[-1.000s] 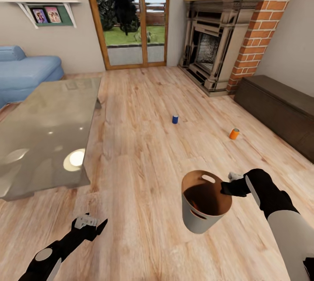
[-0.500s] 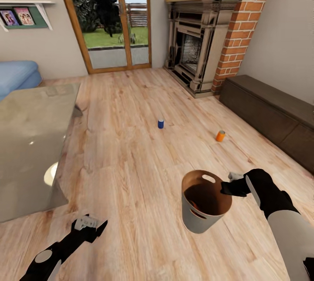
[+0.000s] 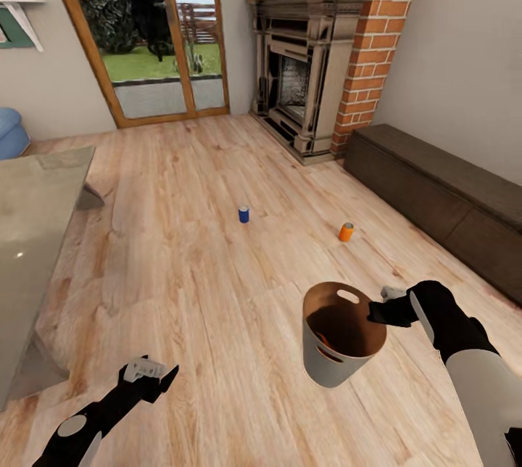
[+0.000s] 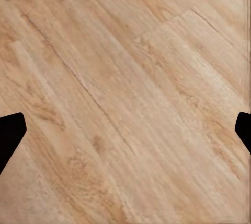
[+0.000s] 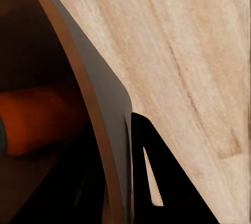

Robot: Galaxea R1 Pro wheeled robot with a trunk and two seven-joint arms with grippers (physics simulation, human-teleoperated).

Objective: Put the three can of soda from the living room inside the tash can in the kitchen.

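Pail (image 3: 341, 344): hanging clear of the wooden floor (image 3: 203, 293) at about 5 o'clock in the head view, mouth opening upward and tilting slightly, long axis running close to vertical; grey outside, tan-brown inside, oval handle slot (image 3: 348, 296) sitting near the far rim.

Orange can in pail (image 5: 36, 119): lying on its side at the bottom, long axis running roughly level; showing as an orange sliver (image 3: 325, 341) against the near inner wall in the head view.

Blue can (image 3: 243, 215): standing upright on the floor near the centre, long axis vertical, well apart from the pail.

Orange can on floor (image 3: 346, 232): leaning a little, top tipping toward 1 o'clock, resting at 3 o'clock of the blue can, near the dark low bench (image 3: 442, 199).

Right gripper (image 3: 383, 310): pinching the pail's rim at its 3 o'clock side, one finger (image 5: 151, 177) pressing the grey outer wall, the other sitting inside.

Left gripper (image 3: 148, 373): hovering at about 7 o'clock, fingers (image 4: 10, 135) spread wide, holding and touching nothing, facing bare floor.

Surroundings: brick chimney with fireplace (image 3: 297, 83) standing at 12 to 1 o'clock, grey table (image 3: 29, 235) at 9 o'clock, glass doors (image 3: 145, 39) at 11 o'clock.
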